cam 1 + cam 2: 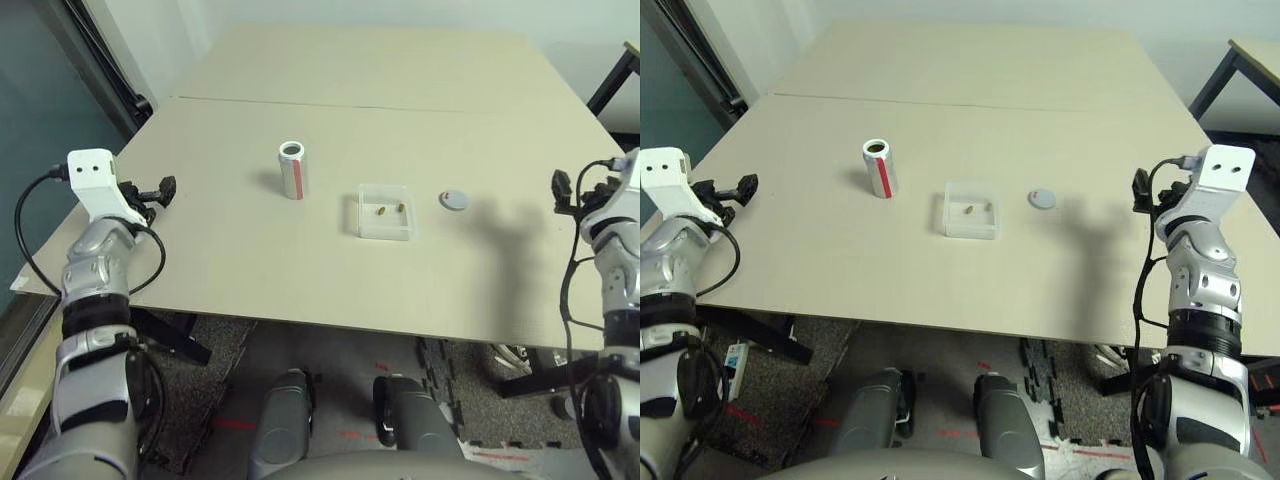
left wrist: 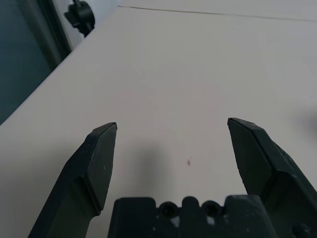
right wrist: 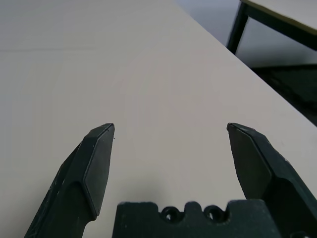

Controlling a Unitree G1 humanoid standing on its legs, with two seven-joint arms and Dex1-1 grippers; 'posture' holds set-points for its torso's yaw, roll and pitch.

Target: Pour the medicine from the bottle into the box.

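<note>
The silver-grey bottle (image 1: 292, 170) with a red stripe stands upright and uncapped at the table's middle left. To its right lies the clear square box (image 1: 385, 226), with two tiny brownish-yellow pills of medicine (image 1: 381, 211) lying in it. My left gripper (image 1: 160, 190) hovers at the table's left edge, well left of the bottle, open with nothing between its fingers (image 2: 99, 153). My right gripper (image 1: 563, 190) hangs at the right edge, well right of the box, also open and empty, its fingers (image 3: 94, 158) spread over bare tabletop.
A small round grey cap (image 1: 454, 200) lies just right of the box. A seam (image 1: 380, 106) crosses the table behind the bottle. Another table's dark leg (image 1: 612, 80) stands at the far right. Bare tabletop lies between each gripper and the objects.
</note>
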